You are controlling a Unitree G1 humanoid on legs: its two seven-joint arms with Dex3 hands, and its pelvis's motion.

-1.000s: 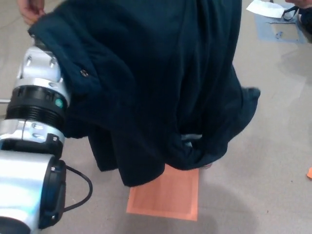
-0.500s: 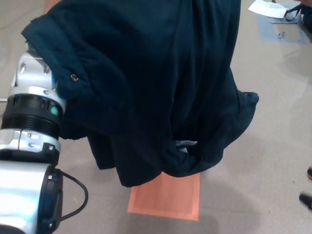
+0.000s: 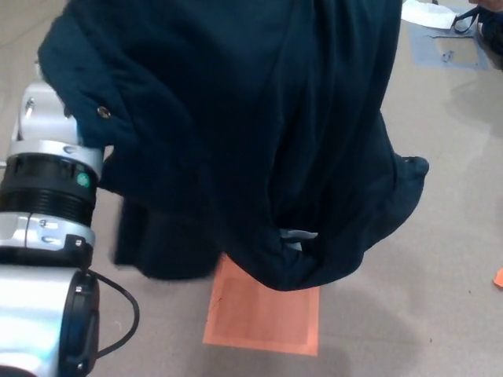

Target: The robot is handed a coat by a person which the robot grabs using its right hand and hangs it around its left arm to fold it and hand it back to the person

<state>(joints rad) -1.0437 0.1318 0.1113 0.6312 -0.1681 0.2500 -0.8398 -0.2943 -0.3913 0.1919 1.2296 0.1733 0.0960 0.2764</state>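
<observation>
A dark navy coat (image 3: 251, 133) hangs draped over my left arm (image 3: 47, 236), filling most of the head view. Its folds fall down toward the floor and end in a bunched hem with a pale label (image 3: 299, 236) showing. A small metal snap (image 3: 104, 112) sits on the cloth near my forearm. The silver and black forearm comes in from the lower left; its hand is buried under the coat. My right hand does not show anywhere.
An orange sheet (image 3: 263, 310) lies on the grey floor under the coat. A white paper (image 3: 428, 12) and a blue-grey mat (image 3: 448, 47) lie at the top right. A small orange scrap (image 3: 498, 277) sits at the right edge.
The coat has swung left and lower over my forearm, its lower left flap blurred in motion. A person's hand at the top left a second ago is gone.
</observation>
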